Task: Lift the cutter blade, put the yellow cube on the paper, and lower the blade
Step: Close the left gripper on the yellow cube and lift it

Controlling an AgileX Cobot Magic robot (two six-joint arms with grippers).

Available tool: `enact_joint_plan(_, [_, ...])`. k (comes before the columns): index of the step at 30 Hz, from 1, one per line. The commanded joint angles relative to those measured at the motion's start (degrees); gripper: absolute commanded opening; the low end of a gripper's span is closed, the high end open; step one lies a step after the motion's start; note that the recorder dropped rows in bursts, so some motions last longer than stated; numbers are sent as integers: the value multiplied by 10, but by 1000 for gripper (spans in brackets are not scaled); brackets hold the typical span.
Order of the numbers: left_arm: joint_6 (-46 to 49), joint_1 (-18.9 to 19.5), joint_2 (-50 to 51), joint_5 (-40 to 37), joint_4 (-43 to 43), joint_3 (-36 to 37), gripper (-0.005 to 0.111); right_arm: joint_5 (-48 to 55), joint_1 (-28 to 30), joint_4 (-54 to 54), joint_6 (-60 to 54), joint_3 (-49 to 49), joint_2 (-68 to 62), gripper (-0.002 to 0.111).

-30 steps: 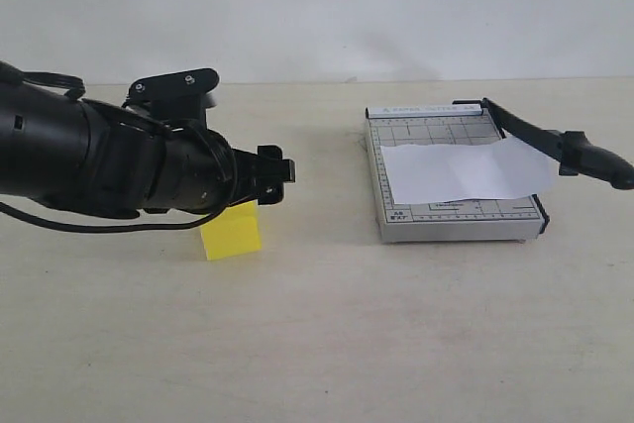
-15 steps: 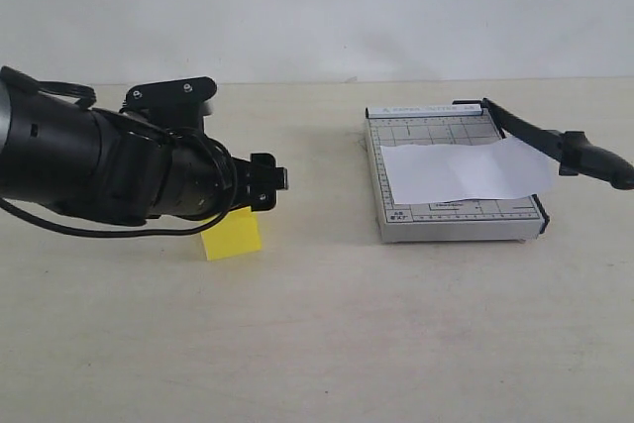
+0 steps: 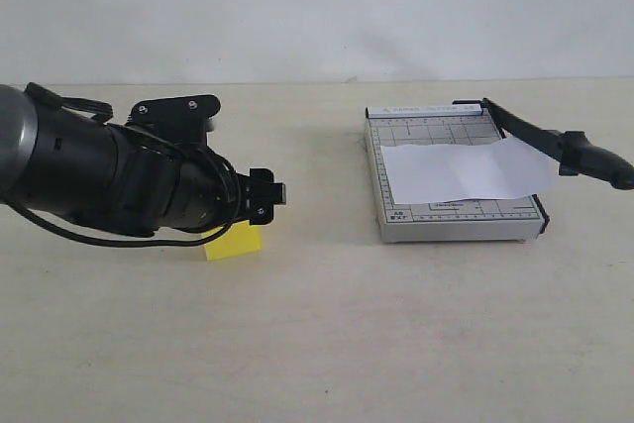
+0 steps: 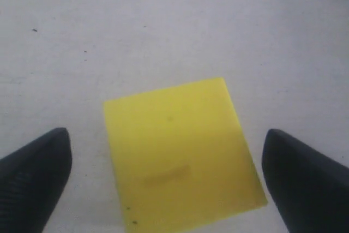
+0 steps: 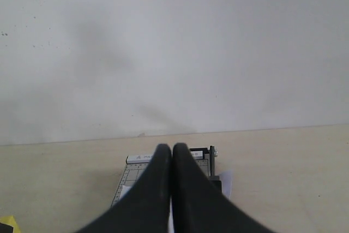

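Observation:
The yellow cube (image 3: 236, 242) rests on the table at the left, half hidden behind my left arm. My left gripper (image 3: 262, 197) hangs over it. In the left wrist view the gripper (image 4: 166, 151) is open, and the black fingertips (image 4: 38, 167) stand on either side of the cube (image 4: 182, 156) with gaps to it. The paper (image 3: 466, 173) lies on the grey trimmer (image 3: 396, 220) at the right. The cutter blade (image 3: 530, 133) is raised, its handle (image 3: 594, 158) out past the trimmer's right side. My right gripper (image 5: 172, 148) is shut and empty, facing the trimmer (image 5: 140, 159).
Bare beige tabletop (image 3: 327, 344) lies between the cube and the trimmer and along the front. A pale wall (image 3: 317, 7) runs behind the table. A corner of the cube (image 5: 6, 223) shows at the edge of the right wrist view.
My left arm has sunk a little over the cube, covering more of it. Trimmer, paper and blade have not moved.

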State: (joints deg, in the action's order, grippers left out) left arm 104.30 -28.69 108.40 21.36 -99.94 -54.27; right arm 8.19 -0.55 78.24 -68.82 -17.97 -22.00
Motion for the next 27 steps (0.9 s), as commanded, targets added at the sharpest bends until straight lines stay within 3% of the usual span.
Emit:
enact_joint_plan(1, [-6,2,2,11,0,-2,89,-2,-1,-1,-2,1,1,0])
enact_joint_plan(24, [-6,2,46,-19,0,-44,89,-2,-1,-1,-2,1,1,0])
enact_joint_plan(27, [-6,2,46,-16,0,-44,79,-2,-1,-1,-2,1,1,0])
